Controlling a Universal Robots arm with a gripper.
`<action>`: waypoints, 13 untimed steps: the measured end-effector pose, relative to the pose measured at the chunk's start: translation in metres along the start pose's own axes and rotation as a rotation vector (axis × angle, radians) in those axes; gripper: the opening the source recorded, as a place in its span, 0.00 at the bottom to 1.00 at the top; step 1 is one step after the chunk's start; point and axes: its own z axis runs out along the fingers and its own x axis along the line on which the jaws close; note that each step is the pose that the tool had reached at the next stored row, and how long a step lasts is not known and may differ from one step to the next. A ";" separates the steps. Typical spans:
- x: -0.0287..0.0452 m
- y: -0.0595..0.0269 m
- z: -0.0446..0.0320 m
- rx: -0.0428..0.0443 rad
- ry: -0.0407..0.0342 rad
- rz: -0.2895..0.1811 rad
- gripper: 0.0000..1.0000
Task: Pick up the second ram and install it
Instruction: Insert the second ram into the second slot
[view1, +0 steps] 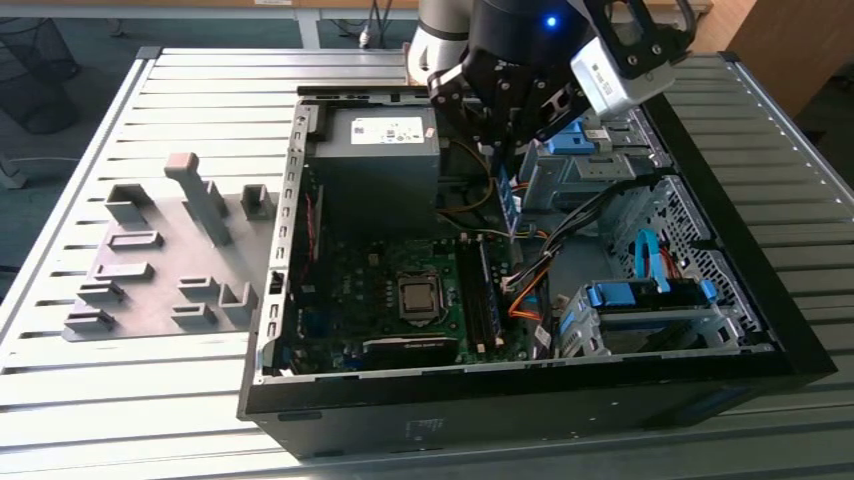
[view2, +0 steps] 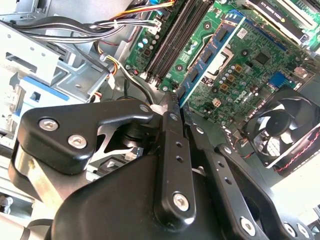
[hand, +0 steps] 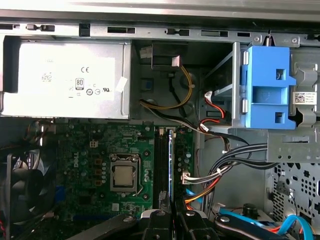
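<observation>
Gripper (view2: 176, 107) has its two black fingers (view2: 172, 150) pinched narrow on the second ram (view2: 210, 57), gripping it by one end. The stick runs out ahead of the tips in the second wrist view, blue board with black chips and a pale edge. In the exterior view the gripper (view1: 511, 165) hangs over the open PC case (view1: 534, 400), above the region between the power supply (view1: 378, 150) and the drive cage (view1: 654, 300), with the ram (view1: 507, 195) dangling edge-down below it. In the first wrist view the ram (hand: 170, 155) appears edge-on as a thin blue line, beside the dark memory slots (hand: 161, 165) on the motherboard (hand: 100, 150), just beside the CPU socket (hand: 124, 175). Whether it is touching a slot yet, cannot tell; looks still above.

Judgement on doing this well: keep the stick parallel to the slots and upright, no tilt, line the notch to the slot key, land both ends in the end guides evenly, then press straight down. Grip is at one end, so a push there risks rocking the far end up. The cable bundle (hand: 225, 160) and the orange wires (hand: 200, 192) lie just beside the slots; they could snag. Latch state on the slot too small to tell.
</observation>
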 end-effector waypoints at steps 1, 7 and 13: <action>0.0000 0.0000 0.0004 0.0001 0.0003 0.001 0.14; -0.0034 -0.0003 0.0048 0.0003 0.0037 0.004 0.14; -0.0033 -0.0005 0.0150 0.0005 0.0052 0.004 0.14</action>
